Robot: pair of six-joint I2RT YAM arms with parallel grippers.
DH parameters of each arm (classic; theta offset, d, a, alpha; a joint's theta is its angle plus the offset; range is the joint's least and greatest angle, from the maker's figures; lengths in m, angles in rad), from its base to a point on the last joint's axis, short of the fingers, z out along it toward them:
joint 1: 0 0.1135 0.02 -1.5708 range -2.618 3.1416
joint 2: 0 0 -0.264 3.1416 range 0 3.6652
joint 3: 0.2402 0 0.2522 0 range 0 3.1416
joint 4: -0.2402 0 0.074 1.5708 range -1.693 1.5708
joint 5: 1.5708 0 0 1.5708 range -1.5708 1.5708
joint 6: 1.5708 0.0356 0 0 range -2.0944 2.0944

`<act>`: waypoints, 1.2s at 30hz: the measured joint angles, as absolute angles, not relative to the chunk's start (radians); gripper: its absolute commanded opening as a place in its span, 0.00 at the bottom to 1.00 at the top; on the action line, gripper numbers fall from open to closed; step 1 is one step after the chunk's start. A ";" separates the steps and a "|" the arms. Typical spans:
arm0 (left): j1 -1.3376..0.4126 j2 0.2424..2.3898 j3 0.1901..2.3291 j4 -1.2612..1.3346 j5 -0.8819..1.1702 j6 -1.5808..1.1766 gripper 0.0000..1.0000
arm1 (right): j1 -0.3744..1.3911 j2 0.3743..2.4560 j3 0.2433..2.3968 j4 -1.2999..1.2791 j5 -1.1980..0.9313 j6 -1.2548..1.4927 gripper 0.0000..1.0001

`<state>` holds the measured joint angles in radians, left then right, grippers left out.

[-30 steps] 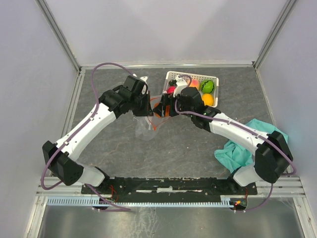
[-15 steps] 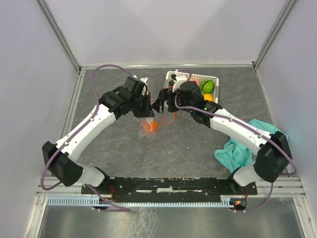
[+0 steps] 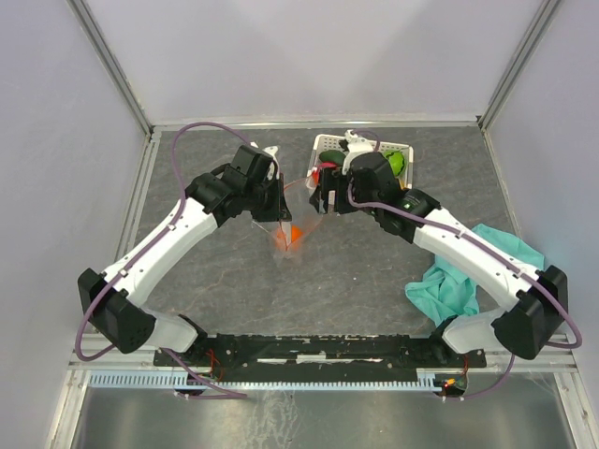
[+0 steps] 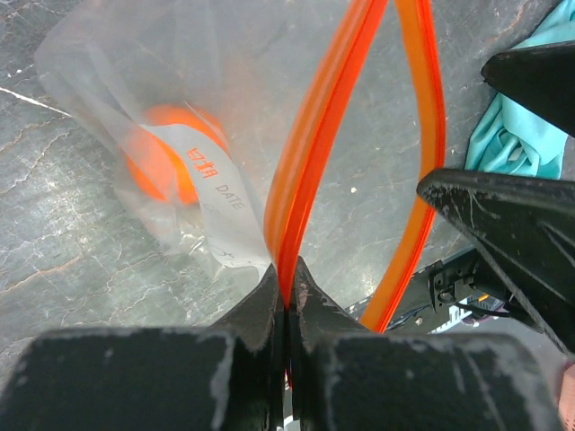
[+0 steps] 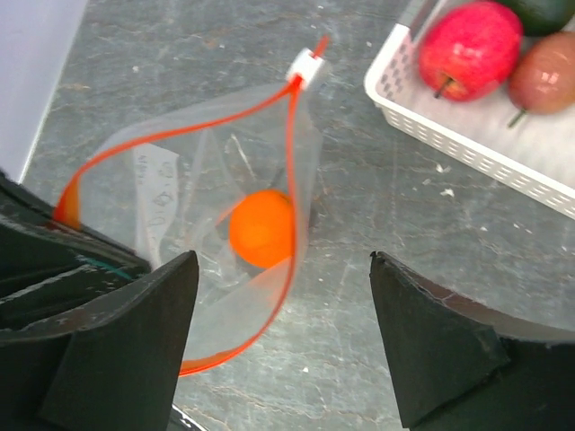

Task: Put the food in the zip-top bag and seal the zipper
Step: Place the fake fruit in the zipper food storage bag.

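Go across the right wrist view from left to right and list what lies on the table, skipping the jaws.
zip-top bag → orange inside the bag, toward its right side → basket → red apple → brownish fruit

We see bright, soft, even light from above in all 3 views, and shadows on the table (image 3: 356, 271) are faint. The zip-top bag (image 4: 117, 72) shows a mild sheen without harsh glare. Close to the left wrist lens, the zipper (image 4: 310, 153) looks slightly soft.
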<state>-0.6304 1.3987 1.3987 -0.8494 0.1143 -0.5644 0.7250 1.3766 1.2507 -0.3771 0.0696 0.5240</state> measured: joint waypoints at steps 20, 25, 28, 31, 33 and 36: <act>-0.631 1.399 1.484 -1.008 -0.067 -0.540 0.03 | 0.725 1.471 1.420 -0.561 0.116 0.507 0.02; -0.631 1.422 1.589 -1.117 -0.214 -0.506 0.03 | 0.725 1.471 1.468 -0.577 0.123 0.497 0.02; -0.631 1.446 1.634 -1.166 -0.285 -0.492 0.03 | 0.726 1.473 1.471 -0.593 0.129 0.494 0.02; -0.631 1.465 1.640 -1.190 -0.313 -0.482 0.03 | 0.727 1.483 1.471 -0.598 0.126 0.492 0.07; -0.631 1.481 1.640 -1.198 -0.313 -0.477 0.03 | 0.727 1.494 1.471 -0.596 0.113 0.492 0.14; -0.631 1.496 1.639 -1.196 -0.304 -0.477 0.03 | 0.727 1.514 1.471 -0.591 0.082 0.487 0.38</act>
<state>-0.6308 1.4956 1.6386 -1.1965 -0.3042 -0.4767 0.7265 1.5139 1.4708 -0.5915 0.0818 0.4866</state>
